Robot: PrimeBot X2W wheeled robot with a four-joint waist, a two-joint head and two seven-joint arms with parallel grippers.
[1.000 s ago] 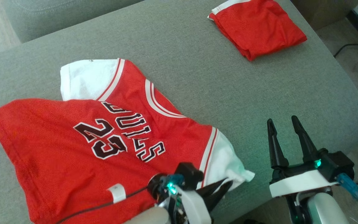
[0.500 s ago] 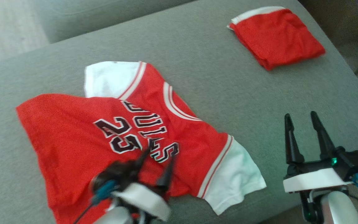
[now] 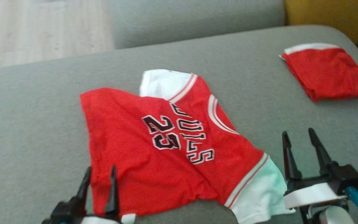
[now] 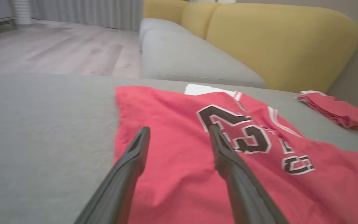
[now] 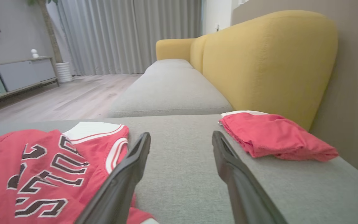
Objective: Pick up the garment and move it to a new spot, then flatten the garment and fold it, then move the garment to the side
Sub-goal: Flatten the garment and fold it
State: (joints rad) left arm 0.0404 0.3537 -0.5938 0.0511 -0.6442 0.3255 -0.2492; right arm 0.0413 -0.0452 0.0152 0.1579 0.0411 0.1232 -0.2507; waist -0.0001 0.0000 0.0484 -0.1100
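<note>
Left gripper (image 3: 100, 170): jaws parted to a moderate gap, nothing between them. In its wrist view it hovers low over the jersey (image 3: 166, 146). One finger is above the cloth's side edge, the other above plain red fabric just short of the 23. Can't tell if the tips touch the cloth; looks like not.

Right gripper (image 3: 297, 133): about the same gap, empty. It's over bare grey cushion (image 3: 42, 124), just beside the near white sleeve (image 3: 259, 193) and well apart from the folded red garment (image 3: 328, 73) at the far right corner.

Jersey sits mid-cushion, front up, with the lettering sideways to the head camera, collar to the right and hem to the left. It's mostly spread but not flat. The red body seems to overlap part of the far white sleeve (image 3: 163, 84), there are ripples near the front hem, and the near sleeve is at the cushion's front edge.

Handling, my read:
- **Fabric:** thin, light, fully limp. Probably slick against the fingers, with some drag on the upholstery.
- **Mid-panel pinch:** it would just tent the cloth, and may catch one layer or both.
- **Where to grip:** stitched edges where the cloth is doubled, meaning hem corner, sleeve cuff or shoulder seam.
- **Flattening:** left on the near hem corner, right on the near sleeve or shoulder, then pull apart and keep low.
- **Risk:** the near sleeve sliding off the front edge.
</note>
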